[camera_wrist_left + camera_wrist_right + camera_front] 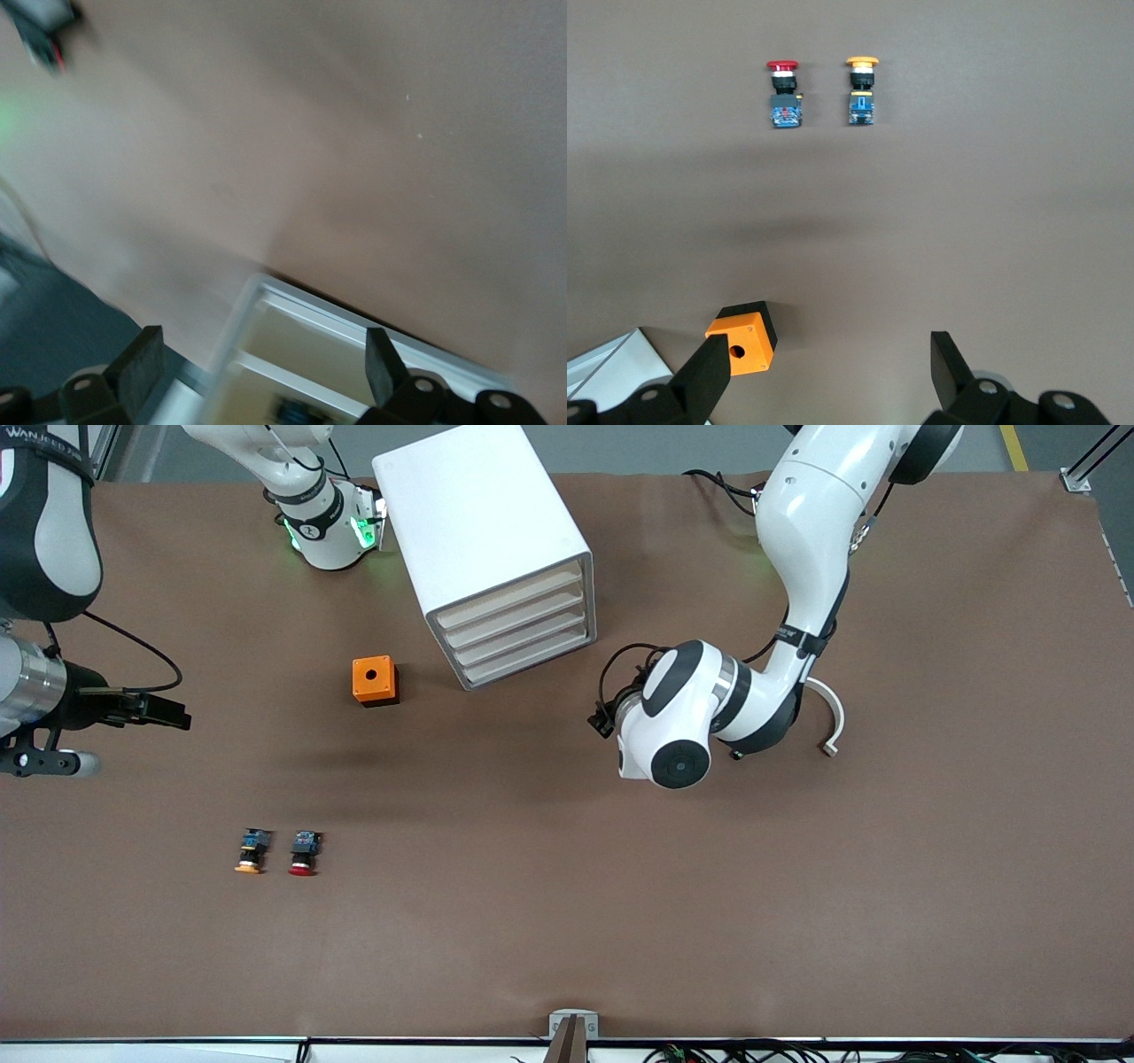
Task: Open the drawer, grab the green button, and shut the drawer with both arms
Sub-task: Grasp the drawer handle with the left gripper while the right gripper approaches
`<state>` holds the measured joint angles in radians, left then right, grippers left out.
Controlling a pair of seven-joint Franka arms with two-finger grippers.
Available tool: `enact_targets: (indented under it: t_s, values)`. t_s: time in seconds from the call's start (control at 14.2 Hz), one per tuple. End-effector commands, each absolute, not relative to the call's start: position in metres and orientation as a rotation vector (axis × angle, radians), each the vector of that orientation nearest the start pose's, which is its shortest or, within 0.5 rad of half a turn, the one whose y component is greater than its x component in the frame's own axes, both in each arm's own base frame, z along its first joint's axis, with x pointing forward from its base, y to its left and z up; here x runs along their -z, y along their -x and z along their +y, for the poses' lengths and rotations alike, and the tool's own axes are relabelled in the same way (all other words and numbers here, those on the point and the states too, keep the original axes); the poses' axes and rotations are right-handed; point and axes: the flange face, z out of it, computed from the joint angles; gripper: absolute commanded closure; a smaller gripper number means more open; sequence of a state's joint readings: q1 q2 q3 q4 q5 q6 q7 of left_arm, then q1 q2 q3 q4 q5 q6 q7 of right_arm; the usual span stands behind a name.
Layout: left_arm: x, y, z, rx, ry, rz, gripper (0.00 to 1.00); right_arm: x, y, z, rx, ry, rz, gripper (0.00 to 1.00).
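The white cabinet stands at the robots' edge of the table, its four fronts all pushed in. The drawer is the bottommost front. The button is hidden in the front view. In the left wrist view my left gripper is open and holds nothing, with the blurred cabinet fronts showing between its fingers. A small dark blue shape shows there; I cannot tell what it is. In the front view the left wrist hovers in front of the drawers. My right gripper is open, high over the table.
An orange box with a round hole sits beside the cabinet toward the right arm's end. An orange-capped button and a red-capped button lie side by side nearer the front camera. Brown tabletop spreads around them.
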<state>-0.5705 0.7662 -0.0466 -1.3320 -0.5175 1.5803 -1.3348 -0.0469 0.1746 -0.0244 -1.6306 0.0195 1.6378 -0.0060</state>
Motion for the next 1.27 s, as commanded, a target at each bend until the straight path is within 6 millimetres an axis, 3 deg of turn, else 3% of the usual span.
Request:
enact_targets:
  t_s: [0.0, 0.14, 0.42, 0.64, 0.92, 1.2]
  values:
    - [-0.235, -0.536, -0.445, -1.142, 2.389, -1.447, 0.00, -0.510, -0.596, -0.033, -0.258, 3.104, 0.188, 0.00]
    - [-0.223, -0.538, -0.451, -1.173, 2.298, -1.578, 0.00, -0.510, -0.594, -0.013, -0.282, 3.100, 0.298, 0.00]
    - [-0.189, -0.526, -0.467, -1.273, 1.880, -1.849, 0.00, -0.507, -0.584, 0.051, -0.306, 3.095, 0.601, 0.00]
    - [-0.173, -0.505, -0.485, -1.379, 1.582, -1.895, 0.01, -0.505, -0.581, 0.077, -0.312, 3.089, 0.618, 0.00]
    - [-0.157, -0.483, -0.497, -1.445, 1.359, -1.841, 0.05, -0.503, -0.580, 0.082, -0.320, 3.070, 0.700, 0.00]
    - [-0.143, -0.465, -0.497, -1.414, 1.197, -1.792, 0.29, -0.502, -0.580, 0.082, -0.320, 3.068, 0.700, 0.00]
